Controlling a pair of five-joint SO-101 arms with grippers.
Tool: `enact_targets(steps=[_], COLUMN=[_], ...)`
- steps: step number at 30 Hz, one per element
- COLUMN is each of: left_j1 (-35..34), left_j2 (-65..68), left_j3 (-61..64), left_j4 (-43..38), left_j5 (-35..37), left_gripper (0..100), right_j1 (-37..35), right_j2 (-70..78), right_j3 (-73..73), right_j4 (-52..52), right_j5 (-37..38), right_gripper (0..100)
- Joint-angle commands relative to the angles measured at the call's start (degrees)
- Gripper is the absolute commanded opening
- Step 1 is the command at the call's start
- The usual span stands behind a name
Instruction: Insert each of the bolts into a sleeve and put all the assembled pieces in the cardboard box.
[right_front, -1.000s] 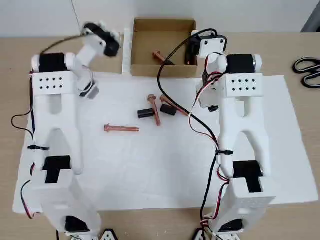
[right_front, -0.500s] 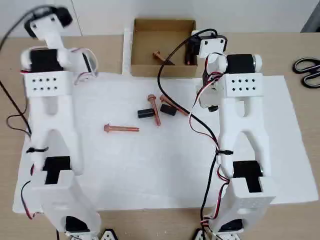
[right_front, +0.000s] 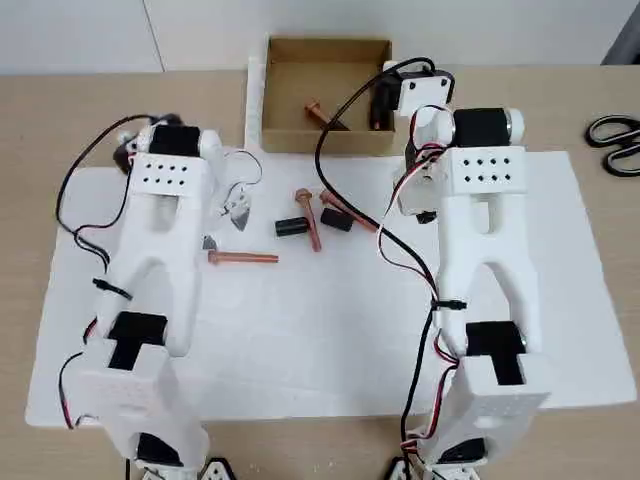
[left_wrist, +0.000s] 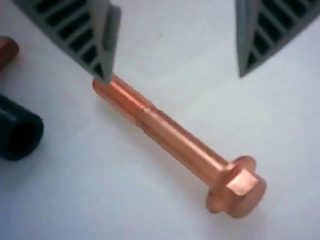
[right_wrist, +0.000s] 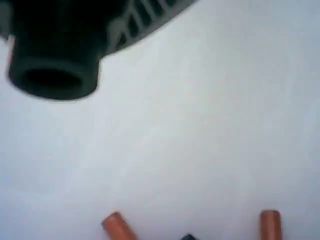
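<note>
**Left jaws open over lone bolt; right gripper holding a sleeve**

I take the cardboard box (right_front: 327, 140) as my reference throughout.

1. Left gripper (left_wrist: 172, 70): released, jaws spread wide. It hangs over the lone bolt (left_wrist: 175, 145), with one fingertip (left_wrist: 102, 70) at the bolt's plain end and the other clear of it. I cannot tell whether that tip actually touches the metal.
2. Lone bolt: it lies flat on the white sheet (right_front: 300, 340), well apart from the box and off the box's left front corner. Its hex head points away from the other parts.
3. Right gripper (right_front: 426, 214): clenched on a black sleeve (right_wrist: 52, 67), which is carried above the sheet off the box's right front corner.
4. Loose parts: a second sleeve (right_front: 290, 227), a third sleeve (right_front: 337, 219) and two more bolts (right_front: 310, 220) lie close together on the sheet, between the box and the lone bolt. One of these bolts lies against the third sleeve; I cannot tell whether it passes through it.
5. Inside the box: one bolt with a dark piece at its end (right_front: 322, 115) rests on the floor.
6. Scissors (right_front: 615, 140) lie on the table, far to the right of the box
</note>
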Motion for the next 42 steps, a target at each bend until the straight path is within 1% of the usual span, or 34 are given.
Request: enact_targets(steps=[1,7,10,14,25,32,42], left_j1=[0.1,0.4,0.4,0.4,0.4,0.1,0.1], left_j2=[-0.5,-0.5,-0.5,-0.5,-0.5,-0.5,-0.5], left_j3=[1.7,10.7,13.8,15.8,16.0,20.5,21.4], left_j4=[-3.9,-13.6,-16.6,-17.1,-17.2,-22.3,-23.4], left_j5=[4.7,6.1,6.2,6.2,6.2,6.2,6.7], left_gripper=[16,16,16,16,16,16,15], right_j1=[-0.4,-0.4,-0.4,-0.4,-0.4,-0.4,-0.4], right_j2=[-3.6,-3.6,-3.6,-3.6,-3.6,-3.6,-3.5], right_j3=[-0.2,-0.2,-0.2,-0.2,-0.2,-0.2,-0.2], right_j4=[0.5,0.5,0.6,0.6,0.6,0.6,0.6], right_j5=[-0.6,-0.6,-0.6,-0.6,-0.6,-0.6,-0.6], right_gripper=[0.4,0.4,0.4,0.4,0.4,0.4,0.4])
